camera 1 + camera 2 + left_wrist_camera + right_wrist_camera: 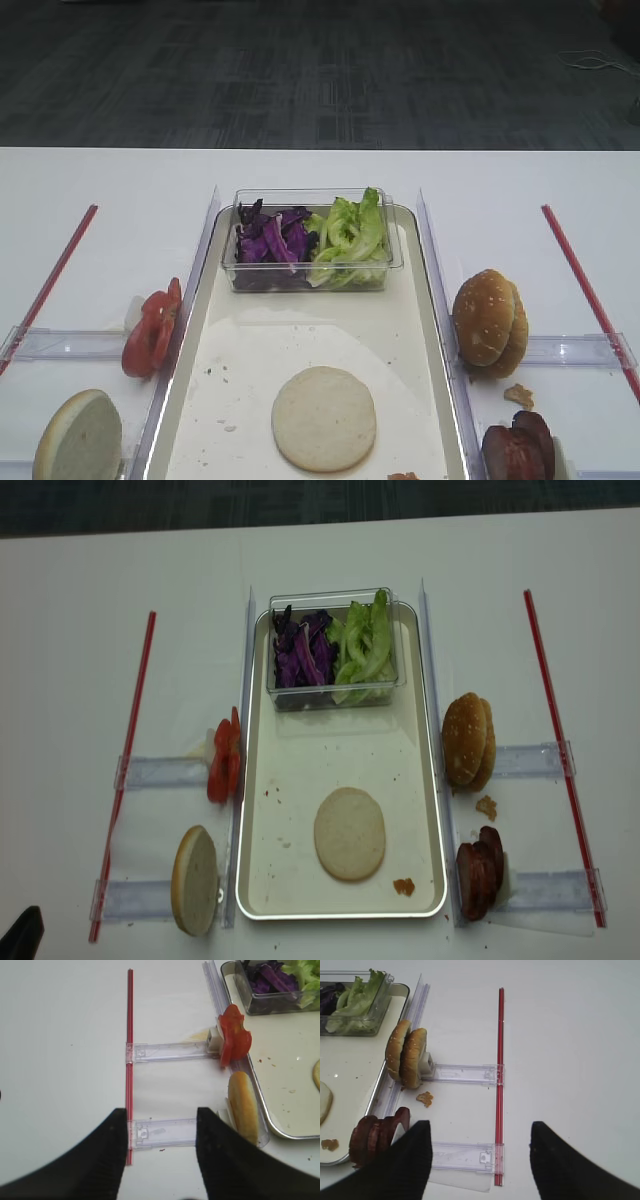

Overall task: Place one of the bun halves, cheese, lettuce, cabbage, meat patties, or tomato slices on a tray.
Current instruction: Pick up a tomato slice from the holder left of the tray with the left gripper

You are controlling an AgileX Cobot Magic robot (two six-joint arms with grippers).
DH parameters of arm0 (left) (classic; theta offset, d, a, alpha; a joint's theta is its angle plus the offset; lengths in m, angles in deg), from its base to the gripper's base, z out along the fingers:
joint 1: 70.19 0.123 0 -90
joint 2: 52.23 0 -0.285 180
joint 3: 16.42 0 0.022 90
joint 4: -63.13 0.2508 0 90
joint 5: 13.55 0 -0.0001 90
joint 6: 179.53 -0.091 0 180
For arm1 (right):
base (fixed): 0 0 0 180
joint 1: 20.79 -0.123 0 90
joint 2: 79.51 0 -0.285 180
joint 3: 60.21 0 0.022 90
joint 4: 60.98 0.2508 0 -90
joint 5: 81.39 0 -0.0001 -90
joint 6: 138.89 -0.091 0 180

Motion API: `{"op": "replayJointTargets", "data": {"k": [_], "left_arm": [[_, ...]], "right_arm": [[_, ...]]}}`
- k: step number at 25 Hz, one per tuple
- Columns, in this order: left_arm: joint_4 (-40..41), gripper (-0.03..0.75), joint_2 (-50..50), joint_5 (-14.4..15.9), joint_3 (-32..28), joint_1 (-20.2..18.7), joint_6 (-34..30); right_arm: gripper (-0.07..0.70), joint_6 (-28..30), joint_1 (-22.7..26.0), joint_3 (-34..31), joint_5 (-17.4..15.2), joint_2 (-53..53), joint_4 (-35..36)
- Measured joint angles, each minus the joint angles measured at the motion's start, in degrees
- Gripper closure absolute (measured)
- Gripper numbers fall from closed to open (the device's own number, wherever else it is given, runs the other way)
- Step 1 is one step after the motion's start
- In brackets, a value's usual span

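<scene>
A cream-white tray (200, 400) lies in the middle of the table. One bun half (324, 418) lies flat on it, pale face up. A clear tub holds purple cabbage (272, 240) and green lettuce (350, 238). Left of the tray stand tomato slices (234, 1035) and a bun half on edge (243, 1107). On the right stand sesame bun halves (407, 1060) and meat patties (375, 1135). I cannot make out any cheese. My left gripper (161, 1112) hovers open and empty left of the edge-on bun. My right gripper (481, 1127) is open and empty right of the patties.
Two red strips (55, 275) (585, 285) run along the table's outer sides. Clear plastic holders (165, 1051) (462, 1074) reach from them to the tray. A crumb (424, 1098) lies near the right buns, another piece (403, 886) on the tray. Dark floor lies beyond the table's far edge.
</scene>
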Motion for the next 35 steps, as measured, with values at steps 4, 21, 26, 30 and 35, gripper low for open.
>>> {"op": "replayJointTargets", "data": {"k": [4,21,26,30,35], "left_arm": [[0.0,0.412,0.0,0.0,0.0,0.0,0.0],[0.0,0.412,0.0,0.0,0.0,0.0,0.0],[0.0,0.412,0.0,0.0,0.0,0.0,0.09],[0.0,0.412,0.0,0.0,0.0,0.0,0.09],[0.0,0.412,0.0,0.0,0.0,0.0,0.09]], "right_arm": [[0.155,0.0,0.0,0.0,0.0,0.0,0.0],[0.155,0.0,0.0,0.0,0.0,0.0,0.0],[0.155,0.0,0.0,0.0,0.0,0.0,0.0],[0.155,0.0,0.0,0.0,0.0,0.0,0.0],[0.155,0.0,0.0,0.0,0.0,0.0,0.0]]}}
